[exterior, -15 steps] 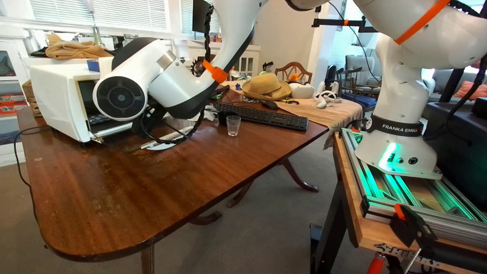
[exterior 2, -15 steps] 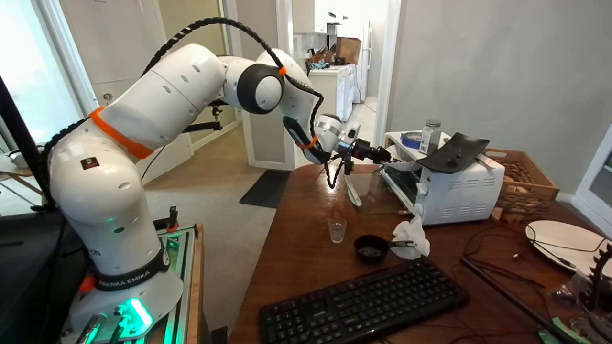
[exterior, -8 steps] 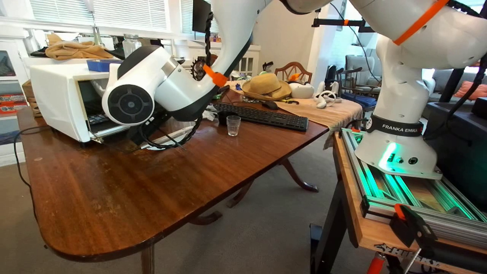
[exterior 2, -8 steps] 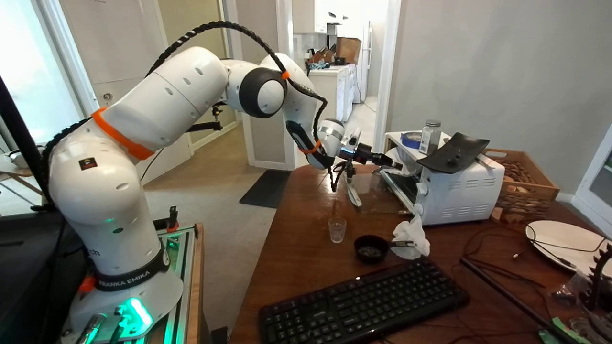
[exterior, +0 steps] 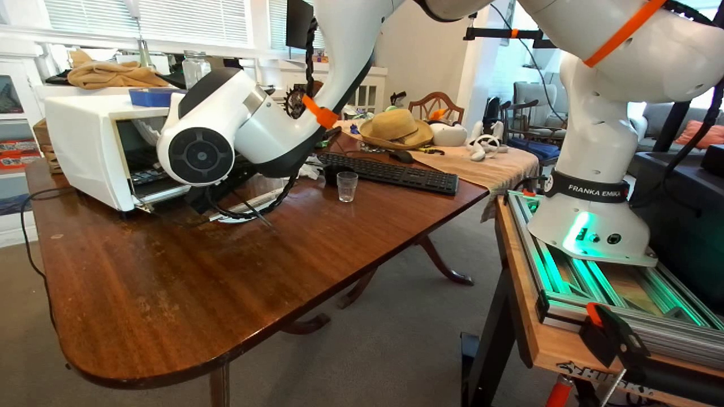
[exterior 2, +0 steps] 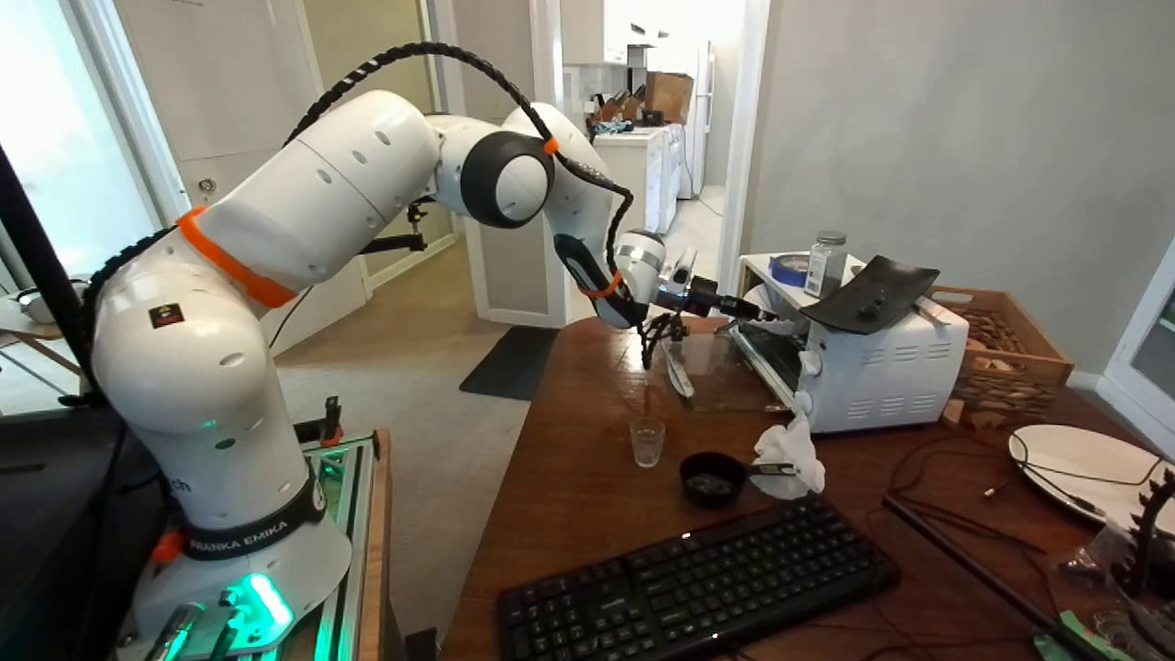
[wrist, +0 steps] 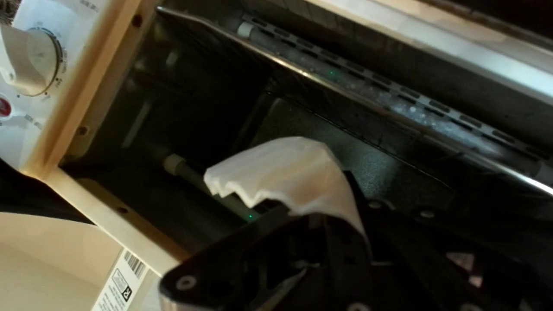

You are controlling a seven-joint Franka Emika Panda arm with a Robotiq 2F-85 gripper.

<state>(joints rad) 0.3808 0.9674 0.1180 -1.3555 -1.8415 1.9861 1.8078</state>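
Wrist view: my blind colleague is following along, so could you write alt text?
Black fingers hold a jagged-edged white piece of cloth or paper, seen against the dark interior of an open toaster oven. A white knob shows at upper left, a barcoded label at lower left.

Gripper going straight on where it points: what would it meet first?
Probably the toaster oven's back wall, held white pleated sheet leading; depth is unclear, so a heating tube could come sooner.

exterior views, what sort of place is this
Probably a home dining room: a large wooden table stands there, window blinds hang behind it, and a kitchen counter shows beyond.
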